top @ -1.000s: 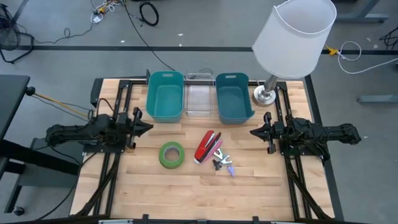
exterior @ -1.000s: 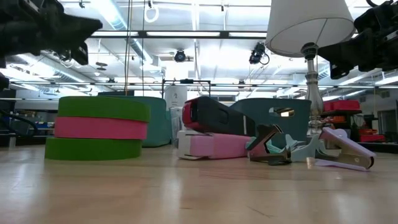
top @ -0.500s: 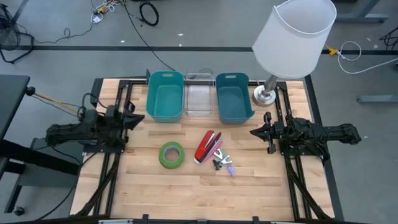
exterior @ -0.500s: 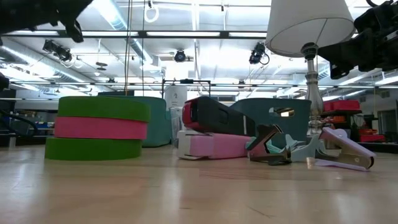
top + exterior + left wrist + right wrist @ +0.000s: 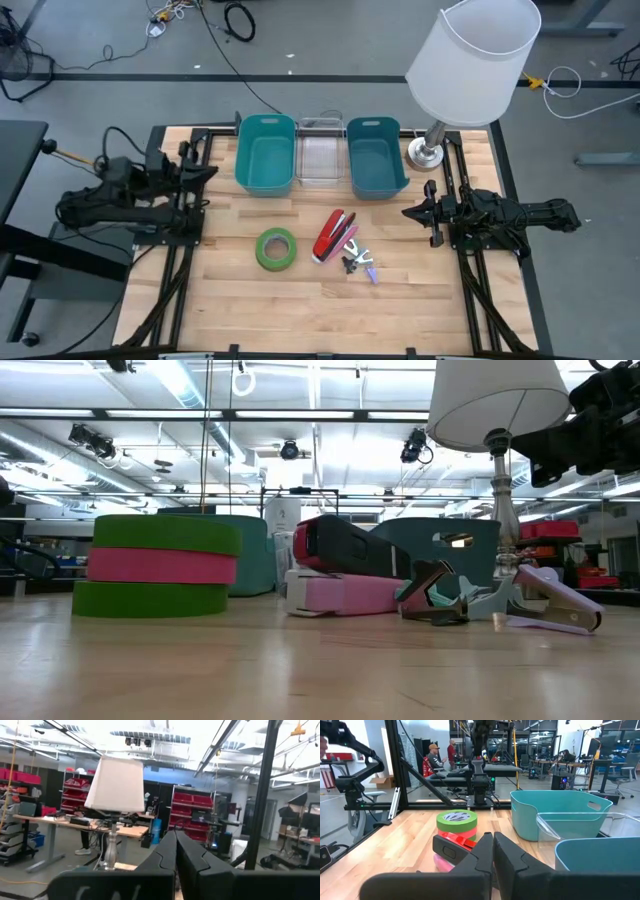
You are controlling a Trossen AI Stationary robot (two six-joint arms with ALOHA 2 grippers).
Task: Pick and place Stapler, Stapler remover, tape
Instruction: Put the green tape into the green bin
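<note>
The tape (image 5: 276, 248) is a light, rigid green-and-pink roll lying flat at table centre; its rim suits a grip across the wall. The stapler (image 5: 333, 235), red over pink, lies just beside it: heavier, stiff, best taken across its narrow body. The staple remover (image 5: 358, 263) touches the stapler, small and awkward. Left gripper (image 5: 205, 170) and right gripper (image 5: 411, 211) are both clenched, empty, well apart from all three.

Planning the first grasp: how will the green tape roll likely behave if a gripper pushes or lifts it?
The green tape roll lies flat on its face on the table, so it should slide, not roll. It looks like a stiff ring, probably light. Its open centre suggests gripping across the wall.
</note>
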